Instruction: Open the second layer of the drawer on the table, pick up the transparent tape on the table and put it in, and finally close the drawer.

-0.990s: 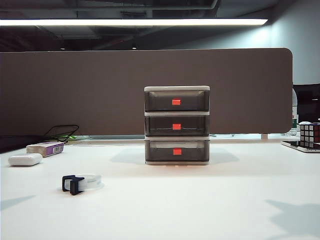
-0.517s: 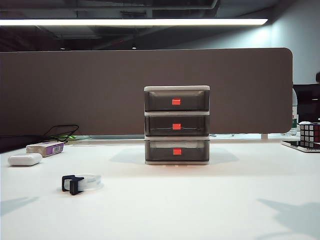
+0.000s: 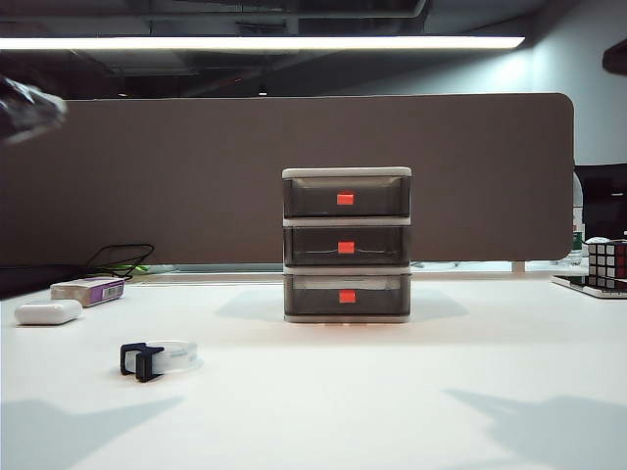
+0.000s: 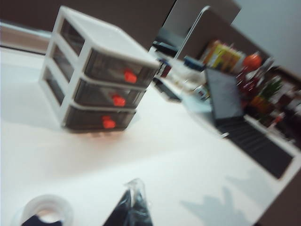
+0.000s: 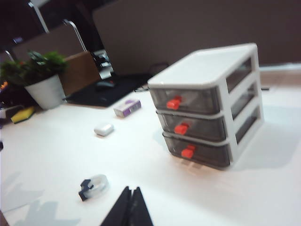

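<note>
The drawer point(image 3: 346, 245) stands mid-table with all three tiers shut; the second layer point(image 3: 346, 248) carries its red-orange tab. The transparent tape point(image 3: 160, 358), with its black clip, lies on the table point(image 3: 392, 392) front left of the cabinet. My left gripper point(image 4: 134, 186) is shut and empty, high above the table, with the tape point(image 4: 44, 212) below beside it and the drawer point(image 4: 99, 77) farther off. My right gripper point(image 5: 131, 190) is also shut and empty, raised, facing the drawer point(image 5: 207, 106) and the tape point(image 5: 94, 186). A blurred part of my left arm point(image 3: 24, 108) shows at the exterior view's upper left.
A white oblong case point(image 3: 47, 312) and a purple-labelled box point(image 3: 90, 290) lie at the far left. A Rubik's cube point(image 3: 607, 262) sits at the right edge. A brown partition point(image 3: 196, 176) backs the table. A laptop point(image 4: 225, 96) and a potted plant point(image 5: 35, 77) stand at the table's sides.
My left arm has swung into the exterior view's upper left. Both arms' shadows on the table have grown and shifted inward. Drawer and tape have not moved.
</note>
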